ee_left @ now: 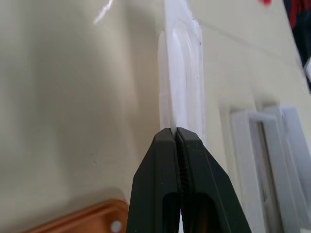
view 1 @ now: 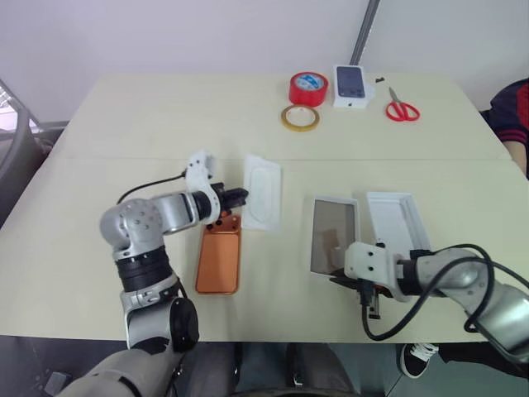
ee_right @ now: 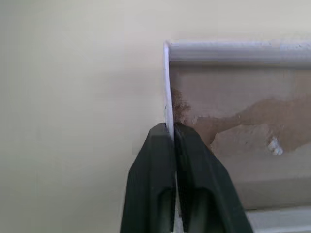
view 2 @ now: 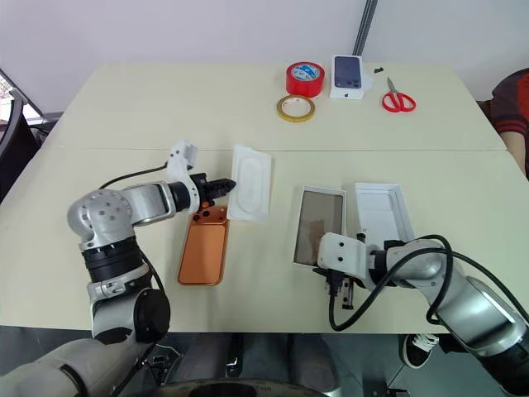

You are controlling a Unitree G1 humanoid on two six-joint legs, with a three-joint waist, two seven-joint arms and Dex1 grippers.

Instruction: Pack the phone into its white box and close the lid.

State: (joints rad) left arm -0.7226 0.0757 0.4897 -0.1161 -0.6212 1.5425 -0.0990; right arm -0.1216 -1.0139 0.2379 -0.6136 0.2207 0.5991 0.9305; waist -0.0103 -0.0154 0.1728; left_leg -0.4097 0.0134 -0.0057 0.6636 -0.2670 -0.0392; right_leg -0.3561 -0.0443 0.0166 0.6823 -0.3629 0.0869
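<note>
The flat copper-orange phone (view 1: 219, 260) is laid camera-side up beside the shallow white brown-lined box (view 1: 334, 236). The box's thin wall is pinched by the right gripper (ee_right: 170, 127); the flat white card (ee_left: 182, 77) is clamped by the left gripper (ee_left: 176, 132). The phone's lenses are partly hidden.

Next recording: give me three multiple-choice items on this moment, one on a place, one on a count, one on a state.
1. Where is the orange phone?
A. in the brown-lined box
B. on the lid
C. flat on the table

2. How many rolls of tape are on the table?
A. two
B. one
C. three

3. The right fingers are:
A. wide open
B. closed on the box wall
C. closed on scissors

Answers:
1 C: the phone lies on the table, left of the box.
2 A: a red roll and a tan roll.
3 B: the right fingers pinch the white wall.
</note>
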